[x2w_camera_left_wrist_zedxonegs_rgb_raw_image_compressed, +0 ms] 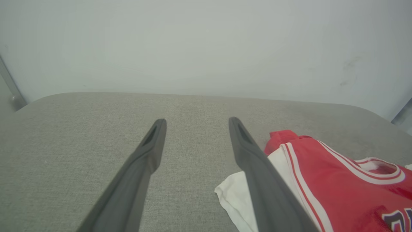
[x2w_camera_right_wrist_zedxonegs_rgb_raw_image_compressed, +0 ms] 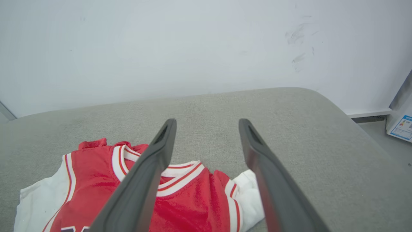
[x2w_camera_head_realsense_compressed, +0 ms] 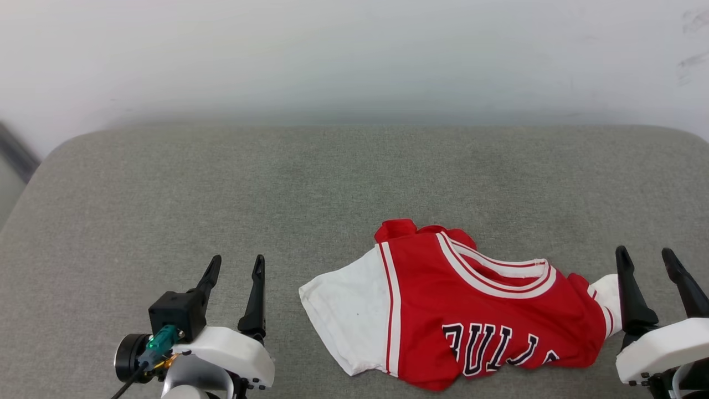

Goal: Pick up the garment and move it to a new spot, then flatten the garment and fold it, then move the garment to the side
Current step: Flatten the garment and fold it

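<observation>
The garment (x2w_camera_head_realsense_compressed: 443, 310), a red jersey with white sleeves and black "BULLS" lettering, lies rumpled on the grey cushion at the lower middle-right, collar toward the far side. My left gripper (x2w_camera_head_realsense_compressed: 236, 267) stands open at the lower left, apart from the white sleeve. My right gripper (x2w_camera_head_realsense_compressed: 647, 257) stands open at the lower right, just beside the garment's right sleeve, holding nothing. In the left wrist view the garment (x2w_camera_left_wrist_zedxonegs_rgb_raw_image_compressed: 338, 187) lies to the right of the open fingers (x2w_camera_left_wrist_zedxonegs_rgb_raw_image_compressed: 148, 154). In the right wrist view the garment (x2w_camera_right_wrist_zedxonegs_rgb_raw_image_compressed: 190, 199) lies below and left of the open gripper (x2w_camera_right_wrist_zedxonegs_rgb_raw_image_compressed: 206, 124).
The grey cushioned surface (x2w_camera_head_realsense_compressed: 221, 188) stretches wide to the left and far side, with rounded corners. A white wall (x2w_camera_head_realsense_compressed: 354, 55) stands behind it. A box (x2w_camera_right_wrist_zedxonegs_rgb_raw_image_compressed: 402, 125) sits on the floor past the cushion's right edge.
</observation>
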Tool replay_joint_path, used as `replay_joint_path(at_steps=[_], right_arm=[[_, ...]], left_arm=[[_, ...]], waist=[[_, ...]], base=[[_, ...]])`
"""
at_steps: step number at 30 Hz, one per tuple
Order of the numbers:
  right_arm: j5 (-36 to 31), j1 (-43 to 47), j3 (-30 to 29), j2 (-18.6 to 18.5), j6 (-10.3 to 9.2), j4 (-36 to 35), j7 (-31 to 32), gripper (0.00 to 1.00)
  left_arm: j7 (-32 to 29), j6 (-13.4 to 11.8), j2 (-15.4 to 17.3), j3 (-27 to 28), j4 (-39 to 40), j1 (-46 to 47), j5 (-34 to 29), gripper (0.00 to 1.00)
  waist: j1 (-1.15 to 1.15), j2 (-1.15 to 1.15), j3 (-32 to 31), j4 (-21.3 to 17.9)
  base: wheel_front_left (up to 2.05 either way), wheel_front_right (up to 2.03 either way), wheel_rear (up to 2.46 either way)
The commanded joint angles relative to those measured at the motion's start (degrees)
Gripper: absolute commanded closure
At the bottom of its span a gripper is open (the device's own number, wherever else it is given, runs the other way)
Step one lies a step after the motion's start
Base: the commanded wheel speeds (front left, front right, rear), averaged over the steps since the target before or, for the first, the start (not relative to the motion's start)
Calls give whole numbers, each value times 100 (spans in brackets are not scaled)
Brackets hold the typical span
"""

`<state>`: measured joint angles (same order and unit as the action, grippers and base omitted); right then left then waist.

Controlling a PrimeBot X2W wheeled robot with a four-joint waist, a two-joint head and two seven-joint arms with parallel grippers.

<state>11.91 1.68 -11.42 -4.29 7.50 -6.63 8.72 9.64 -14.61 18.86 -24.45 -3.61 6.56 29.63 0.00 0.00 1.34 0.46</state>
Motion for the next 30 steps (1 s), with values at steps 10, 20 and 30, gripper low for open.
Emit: replay_joint_path(at_steps=[10, 20, 30], right_arm=[[-161, 170, 568, 105, -2, -734, -279, 0], [-101, -84, 706, 126, -2, -862, -399, 0], [-54, -208, 654, 137, -2, -720, -528, 0]], left_arm=[[-1599, 594, 353, -292, -174, 580, 523, 0], [-3792, 910, 663, -958, -779, 1413, 615, 0], [-4668, 984, 552, -1344, -1187, 1467, 733, 100]], waist=[[0, 0, 209, -306], [0, 0, 966, -677], [0, 0, 1206, -831]], base=[[0, 0, 0], [0, 0, 0], [0, 0, 0]])
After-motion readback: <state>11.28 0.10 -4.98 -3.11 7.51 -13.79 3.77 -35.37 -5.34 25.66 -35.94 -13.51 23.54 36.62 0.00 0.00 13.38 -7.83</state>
